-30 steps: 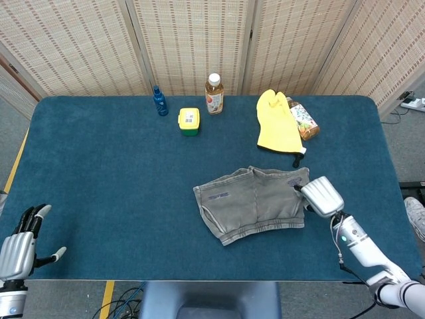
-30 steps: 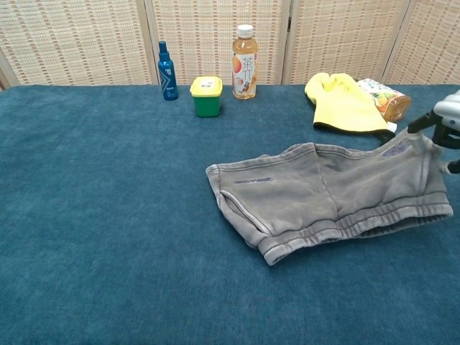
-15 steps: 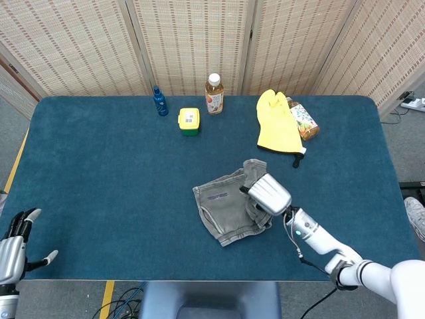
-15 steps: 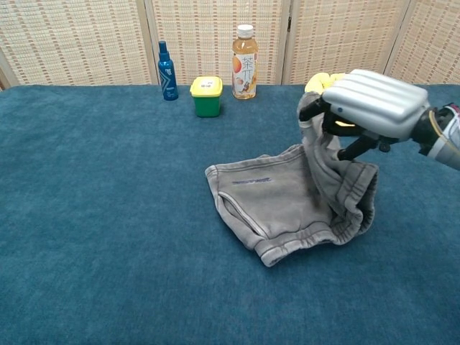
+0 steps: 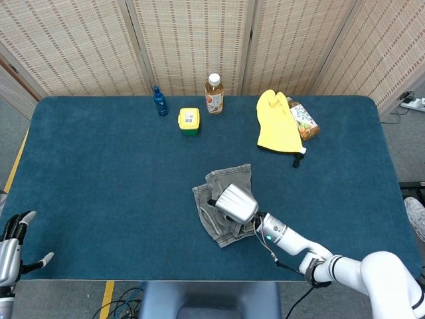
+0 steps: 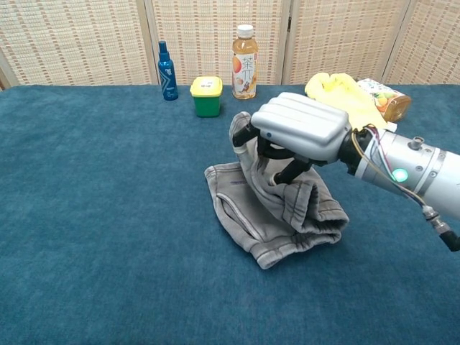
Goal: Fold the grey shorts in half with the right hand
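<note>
At the far left table edge, the left hand (image 5: 12, 249) is seen with fingers spread, nothing held, well apart from the work. Along the back of the table (image 5: 99, 166), a blue bottle (image 5: 159, 101), a yellow-lidded green container (image 5: 188, 121) and a tea bottle (image 5: 214, 94) are noted; to the right, a yellow glove (image 5: 275, 125) and a drink bottle lying on its side just beside it.

The grey shorts (image 6: 277, 208) lie near the table's centre, partly doubled over. One edge is held raised in the right hand (image 6: 298, 133), fingers closed on the cloth.

The fold is judged unfinished. The carried edge should be taken fully across to the far edge, lowered flat before release, with edges aligned. Bunching beneath the hand is the likely fault; the cloth should be laid, not dropped.
</note>
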Tool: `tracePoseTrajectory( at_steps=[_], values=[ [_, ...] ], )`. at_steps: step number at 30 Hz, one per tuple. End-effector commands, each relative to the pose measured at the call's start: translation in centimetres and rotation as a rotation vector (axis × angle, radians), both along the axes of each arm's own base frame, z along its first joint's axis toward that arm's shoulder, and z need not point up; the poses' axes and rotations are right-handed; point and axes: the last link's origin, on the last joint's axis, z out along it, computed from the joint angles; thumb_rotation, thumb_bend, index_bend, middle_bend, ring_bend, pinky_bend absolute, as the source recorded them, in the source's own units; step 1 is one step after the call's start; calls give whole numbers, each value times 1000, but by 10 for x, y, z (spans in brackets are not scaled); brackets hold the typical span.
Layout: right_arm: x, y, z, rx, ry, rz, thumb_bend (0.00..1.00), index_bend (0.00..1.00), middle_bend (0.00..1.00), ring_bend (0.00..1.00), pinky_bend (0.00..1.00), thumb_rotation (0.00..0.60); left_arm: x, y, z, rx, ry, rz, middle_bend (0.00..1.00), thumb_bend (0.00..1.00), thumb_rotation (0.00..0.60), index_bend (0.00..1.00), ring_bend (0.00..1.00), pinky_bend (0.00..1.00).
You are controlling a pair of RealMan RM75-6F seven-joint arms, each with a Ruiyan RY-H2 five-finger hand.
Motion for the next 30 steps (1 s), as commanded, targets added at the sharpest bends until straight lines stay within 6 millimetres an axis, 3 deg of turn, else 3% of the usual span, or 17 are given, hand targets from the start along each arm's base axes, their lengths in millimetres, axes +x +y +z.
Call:
tracePoseTrajectory(
  at_steps=[1, 5, 9, 14, 22, 30],
  values=[
    [2, 3, -6, 13, 15, 3, 481, 630, 994, 1000, 1000, 600, -1, -1, 0, -1, -1, 3, 116, 168, 600, 140, 62, 284],
    [3, 7, -11, 18, 32, -4, 404, 526, 981, 1000, 1000, 600, -2, -2, -1, -1, -1, 7, 116, 168, 600, 140, 63, 285],
    [6, 8, -12, 15, 30, -37, 278, 189, 950, 1000, 1000, 600, -2, -1, -1, -4, -1, 4, 116, 168, 600, 140, 63, 284],
    [15, 10, -17, 22, 12, -63, 264, 30, 931, 1000, 1000, 600, 0, 0, -1, -1, -4, -1, 116, 168, 600, 140, 63, 284],
    [21, 14, -17, 13, 0, -92, 259, 0, 912, 1000, 1000, 600, 1, 0, 0, -1, -4, -3, 116, 168, 600, 140, 62, 284],
    [2, 8, 27, -111, -61, -181, 259, 0, 879, 983, 1000, 600, 3, 1, 2, 7, -3, -14, 116, 168, 600, 140, 63, 284]
  ],
)
